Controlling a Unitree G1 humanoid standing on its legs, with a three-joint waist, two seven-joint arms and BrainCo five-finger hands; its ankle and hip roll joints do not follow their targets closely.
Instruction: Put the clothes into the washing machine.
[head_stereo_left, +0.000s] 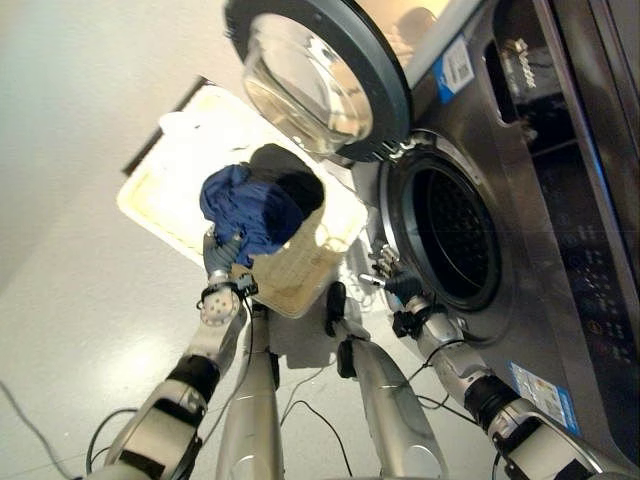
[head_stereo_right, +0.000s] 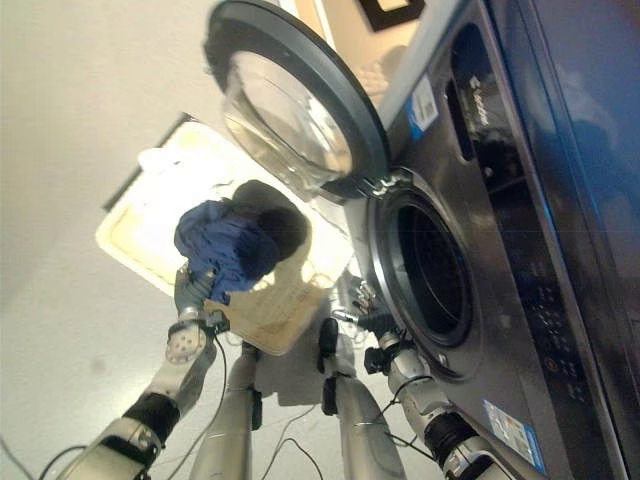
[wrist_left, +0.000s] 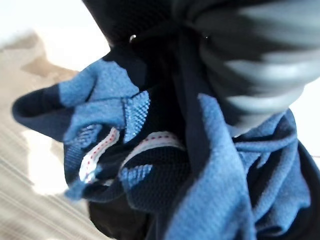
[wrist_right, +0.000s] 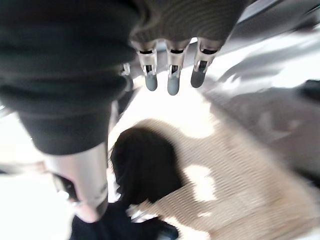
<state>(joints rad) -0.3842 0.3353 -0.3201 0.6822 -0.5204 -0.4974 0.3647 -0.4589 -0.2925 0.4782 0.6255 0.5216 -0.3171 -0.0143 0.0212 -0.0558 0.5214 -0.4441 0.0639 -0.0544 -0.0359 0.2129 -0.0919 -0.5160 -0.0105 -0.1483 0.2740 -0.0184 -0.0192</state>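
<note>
Blue knit garment (head_stereo_left: 245, 205): bunched cloth in one navy blue, looking lighter where sunlight falls on it, with a fine mesh-like weave. The left wrist view shows a narrow white tape with red stitching (wrist_left: 102, 150) along an inner seam. The bundle is crumpled into a rounded lump with no clear long axis; its folds hang down inside the basket rim toward the left hand.

Location: at the mouth of the woven cream laundry basket (head_stereo_left: 300, 270), within its edges. It is outside the washing machine.

Woven cream laundry basket: ribbed wicker-like wall, tilted, pale interior showing beside the garment. It stands on the light floor, just beside the machine.

Front-loading washing machine (head_stereo_left: 560, 230): brushed dark-grey metal front, round drum opening (head_stereo_left: 455, 235) with perforated dark interior. Its round door (head_stereo_left: 320, 75), grey rim with a clear domed glass, is swung wide open above the basket.

Left hand (head_stereo_left: 222, 255): raised to the lower edge of the garment, its fingers buried in the cloth and curled round it.

Right hand (head_stereo_left: 392, 275): between basket and drum opening, near the door seal, holding nothing; in its wrist view the silver fingers (wrist_right: 172, 75) are extended side by side, relaxed.
</note>
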